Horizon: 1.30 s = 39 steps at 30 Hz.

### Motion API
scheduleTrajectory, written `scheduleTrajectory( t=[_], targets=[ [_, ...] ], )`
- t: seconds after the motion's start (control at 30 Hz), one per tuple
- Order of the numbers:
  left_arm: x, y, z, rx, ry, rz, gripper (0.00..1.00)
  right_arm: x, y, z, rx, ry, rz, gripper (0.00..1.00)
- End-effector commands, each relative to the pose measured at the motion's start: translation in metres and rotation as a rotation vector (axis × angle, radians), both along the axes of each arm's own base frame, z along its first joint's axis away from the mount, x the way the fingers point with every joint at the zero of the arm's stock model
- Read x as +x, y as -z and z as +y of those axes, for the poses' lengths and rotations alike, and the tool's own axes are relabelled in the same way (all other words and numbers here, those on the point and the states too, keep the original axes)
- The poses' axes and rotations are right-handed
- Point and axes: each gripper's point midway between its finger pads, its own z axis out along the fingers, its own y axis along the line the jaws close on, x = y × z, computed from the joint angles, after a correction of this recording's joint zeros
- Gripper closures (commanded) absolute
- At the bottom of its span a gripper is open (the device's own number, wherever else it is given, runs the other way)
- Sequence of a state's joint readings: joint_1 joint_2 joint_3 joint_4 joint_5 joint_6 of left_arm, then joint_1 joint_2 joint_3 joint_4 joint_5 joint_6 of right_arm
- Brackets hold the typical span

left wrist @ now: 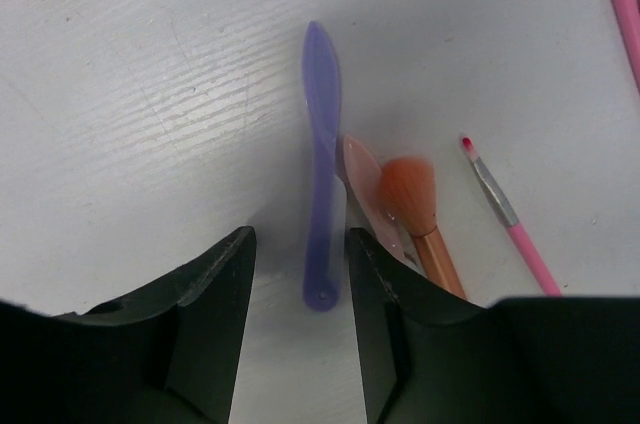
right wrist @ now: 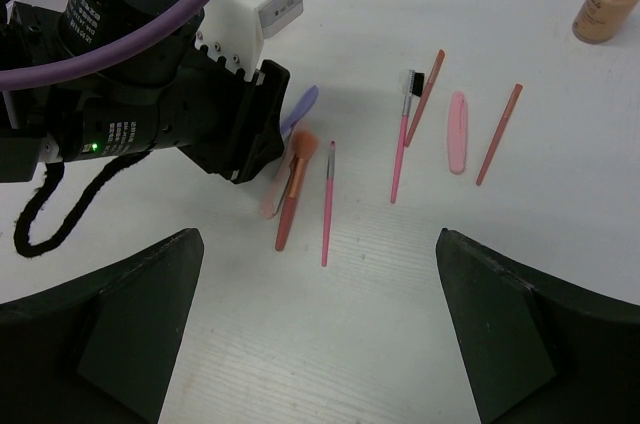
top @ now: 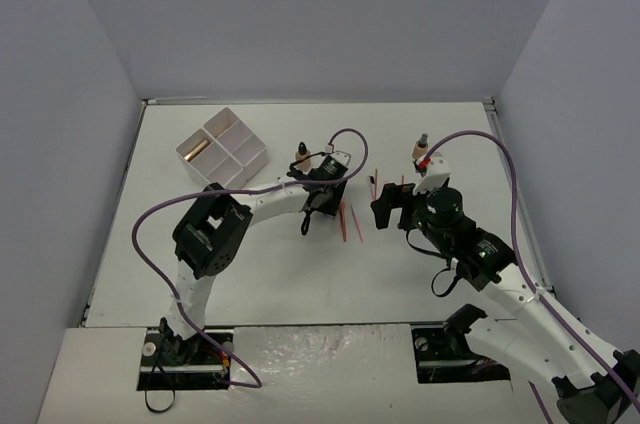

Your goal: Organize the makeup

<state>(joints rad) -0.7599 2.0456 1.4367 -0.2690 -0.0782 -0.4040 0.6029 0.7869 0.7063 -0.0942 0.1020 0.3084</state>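
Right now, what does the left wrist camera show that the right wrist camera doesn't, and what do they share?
Only the left wrist view shows the full purple spatula, lying between the open fingers of the left gripper. Only the right wrist view shows the tan bottle and the head of a brow comb, plus the right gripper wide open. Both show the orange powder brush and the thin pink brush beside it.

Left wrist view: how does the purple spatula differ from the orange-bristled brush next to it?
The purple spatula is a flat, translucent single strip; the brush has fluffy orange bristles on a copper handle. The spatula lies within the left tool; the brush lies outside it. Both lie flat on the table.
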Motion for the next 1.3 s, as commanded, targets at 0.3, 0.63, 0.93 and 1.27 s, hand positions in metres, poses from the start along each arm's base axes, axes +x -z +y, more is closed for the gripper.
scheduleTrajectory(
  t=[0.3, 0.63, 0.93, 1.27],
  targets=[
    [-0.017, -0.007, 0.002, 0.003, 0.013, 0.012, 1.0, 0.01, -0.016, 0.001, 0.019, 0.018, -0.057, 0.0],
    [-0.022, -0.096, 0.062, 0.027, -0.022, -0.181, 1.0, 0.012, -0.017, 0.002, 0.015, 0.017, -0.059, 0.0],
    [0.038, -0.18, 0.155, 0.015, -0.059, -0.414, 1.0, 0.018, -0.016, 0.008, 0.011, 0.0, -0.054, 0.0],
    [0.125, -0.199, 0.221, 0.087, -0.035, -0.54, 1.0, 0.021, -0.01, 0.009, -0.009, 0.0, -0.038, 0.0]
  ],
)
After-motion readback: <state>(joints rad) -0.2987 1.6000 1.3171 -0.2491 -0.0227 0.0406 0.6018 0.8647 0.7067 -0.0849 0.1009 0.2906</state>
